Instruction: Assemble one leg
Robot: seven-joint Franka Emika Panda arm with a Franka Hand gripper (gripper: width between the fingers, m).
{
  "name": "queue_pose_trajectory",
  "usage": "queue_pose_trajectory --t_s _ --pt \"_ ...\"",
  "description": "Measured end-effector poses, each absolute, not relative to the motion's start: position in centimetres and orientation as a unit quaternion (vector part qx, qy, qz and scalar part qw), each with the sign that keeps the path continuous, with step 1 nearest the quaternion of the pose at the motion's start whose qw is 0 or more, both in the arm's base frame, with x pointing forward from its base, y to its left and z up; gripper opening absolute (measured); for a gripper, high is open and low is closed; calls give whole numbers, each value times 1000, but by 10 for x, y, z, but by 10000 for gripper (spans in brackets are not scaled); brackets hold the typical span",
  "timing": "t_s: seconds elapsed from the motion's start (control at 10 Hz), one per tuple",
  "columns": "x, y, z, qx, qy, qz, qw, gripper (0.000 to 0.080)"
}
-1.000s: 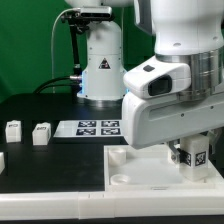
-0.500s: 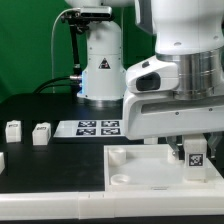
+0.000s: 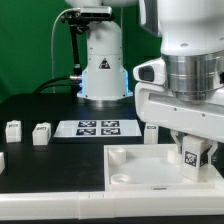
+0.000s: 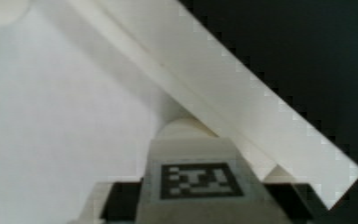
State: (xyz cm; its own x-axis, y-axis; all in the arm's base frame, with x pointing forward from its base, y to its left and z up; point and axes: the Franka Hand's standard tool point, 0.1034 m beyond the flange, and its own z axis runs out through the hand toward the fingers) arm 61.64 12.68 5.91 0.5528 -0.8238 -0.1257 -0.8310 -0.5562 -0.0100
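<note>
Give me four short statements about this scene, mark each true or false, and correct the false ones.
1. The gripper is shut on a leg whose square tag faces the exterior camera. True.
2. The held leg hangs over the bare black table. False: it is over the large white panel, towards the exterior view's right.
3. Three loose legs stand on the table, to the exterior view's left of the marker board. True.
4. The marker board lies on top of the panel. False: it lies flat on the table beyond the panel, in front of the robot's base.
</note>
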Motion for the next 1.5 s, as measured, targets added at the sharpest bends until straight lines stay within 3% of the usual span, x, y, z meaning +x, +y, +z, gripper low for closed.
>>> queue_pose_trajectory --t_s 0.2,0.4,0.5,0.9,1.0,1.5 --pt "616 127 59 -877 477 53 34 284" --pt "616 127 59 -892 447 52 35 533" --pt "616 128 59 -893 446 52 35 613" --pt "620 128 63 -974 221 37 38 647" --pt "621 129 65 -990 135 26 28 649" --pt "623 122 64 -991 -133 10 25 649"
